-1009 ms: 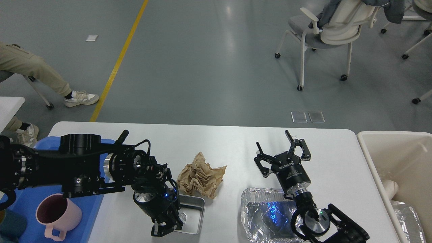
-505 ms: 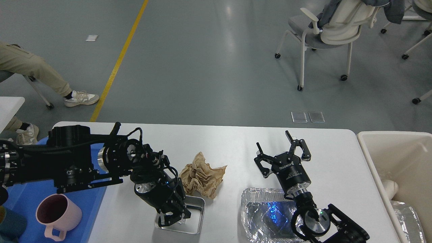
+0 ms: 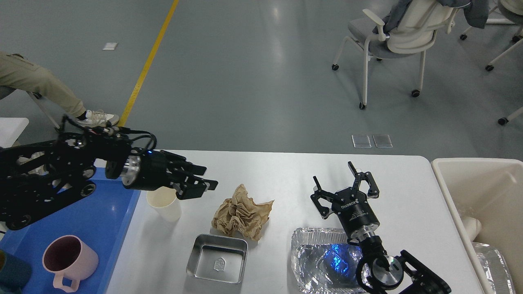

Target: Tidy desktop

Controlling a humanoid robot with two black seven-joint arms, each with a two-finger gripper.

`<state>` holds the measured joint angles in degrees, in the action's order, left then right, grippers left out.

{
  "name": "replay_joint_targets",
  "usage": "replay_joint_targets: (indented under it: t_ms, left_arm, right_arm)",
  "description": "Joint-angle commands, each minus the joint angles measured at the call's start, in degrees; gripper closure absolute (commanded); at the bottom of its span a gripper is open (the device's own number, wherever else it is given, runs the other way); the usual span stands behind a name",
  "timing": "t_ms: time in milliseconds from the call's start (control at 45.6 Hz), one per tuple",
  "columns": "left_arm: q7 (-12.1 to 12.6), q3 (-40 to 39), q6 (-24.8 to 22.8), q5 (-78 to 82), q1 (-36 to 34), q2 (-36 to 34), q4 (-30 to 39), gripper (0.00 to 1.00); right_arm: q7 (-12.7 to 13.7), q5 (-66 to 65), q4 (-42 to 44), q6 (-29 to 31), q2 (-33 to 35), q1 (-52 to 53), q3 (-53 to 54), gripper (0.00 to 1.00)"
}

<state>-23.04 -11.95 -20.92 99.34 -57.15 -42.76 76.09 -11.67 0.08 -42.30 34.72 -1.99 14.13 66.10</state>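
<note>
While the left end effector (image 3: 200, 185) hangs over the white bench (image 3: 286, 171), fingers apart & grasping nothing, a cream paper cup (image 3: 164, 206) stands just below it. Head view: crumpled brown paper (image 3: 242, 213) lies to its right, steel tray (image 3: 217, 264) nearer the camera. Right end effector (image 3: 345, 185), fingers spread wide & empty, sits above the foil tray (image 3: 322, 261); beige bin (image 3: 478, 196) to its right. Blue tray (image 3: 98, 216) w/ pink mug (image 3: 69, 259) lies left of the left end effector.

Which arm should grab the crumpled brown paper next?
Probably left: the left gripper hangs just beside the paper, empty. The right gripper is open too, but farther off.
</note>
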Motion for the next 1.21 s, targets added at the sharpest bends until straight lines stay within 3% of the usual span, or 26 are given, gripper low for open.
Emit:
replay_joint_targets:
  t_ms: [0,132,351,548,680,1009,1185]
  left_arm:
    - [1.42,-8.69,0.36,-3.09,6.25,-4.43,0.03,0.08]
    - [3.17,-18.26,0.53,-6.25,13.89,-6.8,0.03,0.06]
    - [16.79,-33.82,0.27,-14.69,25.06,-9.62,0.9,0.03]
    - [23.65,-43.58,0.45,-23.47,34.55,-15.41,6.88,0.03]
    - [29.98,-46.67,0.36,-27.35,39.03,-20.16,9.25,0.03]
    - [30.43,-47.72,-0.08,-38.86,44.22,-23.77,10.05,0.03]
    - [28.32,-48.25,2.28,-42.11,48.35,-23.07,10.31,0.03]
  right_arm:
    - [-0.02,0.01,0.11,0.0,0.59,-0.06,-0.01,0.0]
    - [-0.02,0.01,0.2,0.0,0.76,-0.15,-0.1,0.0]
    - [-0.02,0.01,0.99,0.0,0.94,-0.24,-0.1,0.0]
    - [-0.02,0.01,1.07,0.0,1.29,-0.41,0.17,0.0]
    - [-0.02,0.01,1.07,-0.09,1.2,-0.41,0.17,0.0]
    - [-0.02,0.01,0.9,-0.18,1.29,-0.33,0.25,0.0]
    - [-0.02,0.01,0.99,-0.26,1.29,-0.33,0.25,0.0]
